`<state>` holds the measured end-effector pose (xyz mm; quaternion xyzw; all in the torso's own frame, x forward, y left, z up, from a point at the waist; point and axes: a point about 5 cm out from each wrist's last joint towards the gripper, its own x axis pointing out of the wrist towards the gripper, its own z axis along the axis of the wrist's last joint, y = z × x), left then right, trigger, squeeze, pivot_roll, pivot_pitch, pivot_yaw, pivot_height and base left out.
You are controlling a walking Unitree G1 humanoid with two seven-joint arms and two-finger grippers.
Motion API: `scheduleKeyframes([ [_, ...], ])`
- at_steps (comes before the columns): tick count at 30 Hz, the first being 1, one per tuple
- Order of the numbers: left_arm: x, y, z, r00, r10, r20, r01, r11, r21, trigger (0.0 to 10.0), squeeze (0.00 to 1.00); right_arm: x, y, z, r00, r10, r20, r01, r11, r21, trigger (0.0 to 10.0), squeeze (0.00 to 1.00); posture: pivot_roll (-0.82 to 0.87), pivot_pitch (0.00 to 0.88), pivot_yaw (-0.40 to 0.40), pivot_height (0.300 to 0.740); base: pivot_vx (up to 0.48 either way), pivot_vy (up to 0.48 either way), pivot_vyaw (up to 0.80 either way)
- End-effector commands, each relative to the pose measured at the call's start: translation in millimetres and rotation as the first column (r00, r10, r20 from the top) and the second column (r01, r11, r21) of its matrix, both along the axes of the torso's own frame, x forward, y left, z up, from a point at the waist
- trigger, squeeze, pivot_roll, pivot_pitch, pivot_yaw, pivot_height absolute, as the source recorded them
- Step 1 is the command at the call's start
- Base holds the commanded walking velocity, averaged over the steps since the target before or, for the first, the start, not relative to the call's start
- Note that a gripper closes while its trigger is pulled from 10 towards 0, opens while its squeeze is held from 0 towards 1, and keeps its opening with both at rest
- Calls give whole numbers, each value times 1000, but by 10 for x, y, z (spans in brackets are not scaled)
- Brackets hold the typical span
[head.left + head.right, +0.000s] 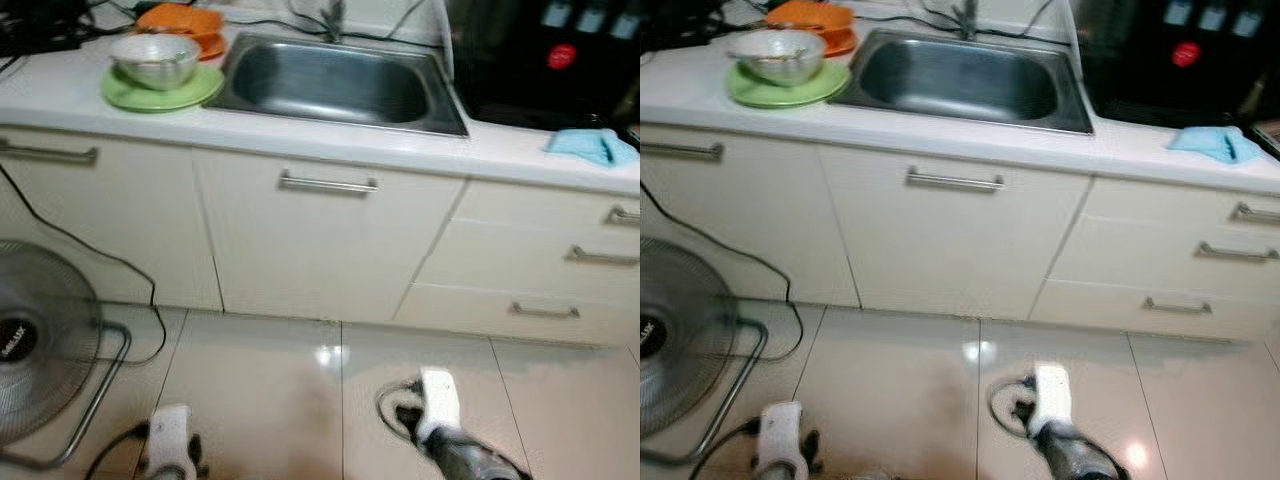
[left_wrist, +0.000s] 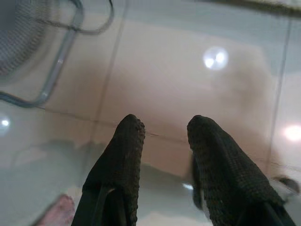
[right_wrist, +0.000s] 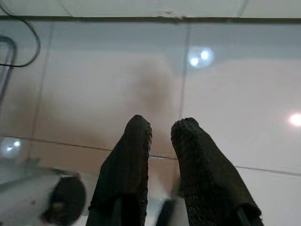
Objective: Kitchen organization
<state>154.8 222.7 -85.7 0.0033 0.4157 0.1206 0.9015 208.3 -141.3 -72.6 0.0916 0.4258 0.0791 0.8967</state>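
While both arms hang low over the floor, the head views show the approach step: a white bowl on a green plate waits at the counter's far left, beside the sink. Next, the robot likely steps closer and raises an arm. A fan and its cable crowd the left. Left wrist: left end effector, fingers apart, empty. Right wrist: right end effector, narrowly apart, empty.
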Motion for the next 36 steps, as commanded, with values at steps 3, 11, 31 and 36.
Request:
scheduleKeyframes([
  [3,16,-59,-6,1000,-13,0,13,1000,-6,10000,0,-45,-125,-24,1000,-13,-15,12,999,-31,10000,0,34,56,-18,718,312,304,0],
  [11,3,-45,-8,1000,-8,0,8,1000,-5,10000,0,-52,-132,-28,999,-32,-16,31,999,-27,10000,0,37,59,-20,718,316,299,0],
  [31,37,-59,5,1000,-6,13,6,1000,-10,10000,0,-10,-135,-3,999,-34,-1,34,999,-20,10000,0,38,52,-23,718,78,73,0],
  [36,28,-55,-1,1000,-10,3,10,1000,-4,10000,0,-11,-132,-3,999,-35,-1,35,999,-20,10000,0,39,51,-23,718,0,0,0],
])
